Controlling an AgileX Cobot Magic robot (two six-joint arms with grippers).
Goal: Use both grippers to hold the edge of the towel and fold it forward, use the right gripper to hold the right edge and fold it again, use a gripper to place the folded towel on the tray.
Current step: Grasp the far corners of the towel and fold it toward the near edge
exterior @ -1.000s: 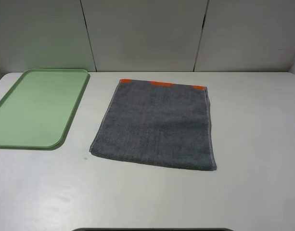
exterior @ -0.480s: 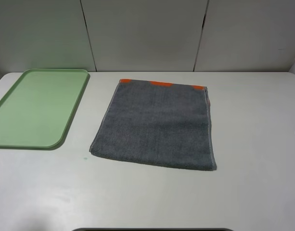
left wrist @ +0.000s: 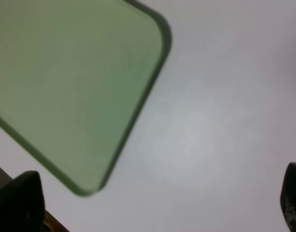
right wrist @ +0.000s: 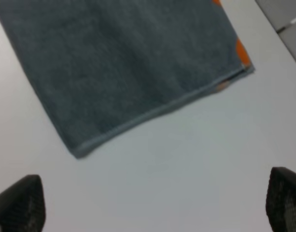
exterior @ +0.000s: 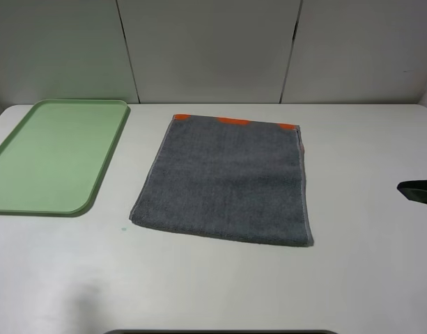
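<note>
**Left gripper** (left wrist: 155, 205): fingers (left wrist: 17, 205) standing wide apart and gripping nothing. It is hanging over bare table (left wrist: 220, 121), just beside a rounded corner of the tray (left wrist: 65, 87). It is not showing in the high view.

**Right gripper** (right wrist: 151, 203): fingers (right wrist: 17, 208) also spread wide and holding nothing. It is hovering over the table, clear of the towel's side hem (right wrist: 152, 113). In the high view only its dark tip is poking in, at 3 o'clock of the towel.

**Towel** (exterior: 227, 177): lying flat at the table's centre, untouched, with its orange band (exterior: 233, 121) showing along the 12 o'clock edge.
- Handling, as judged: soft, light and limp. The terry is likely offering good grip, and the free cloth will probably be sagging once raised.
- Best holds appear to be the near hem's two corners, at 7 and 5 o'clock, one pinch per gripper.

**Tray**: sitting at 10 o'clock of the towel, well apart from it, with nothing on it.

**Changes**: a second ago no arm was showing in the high view. Half a second ago a sliver was appearing at the 3 o'clock border, and now more of the tip is reaching inward. The towel and tray are staying put.
</note>
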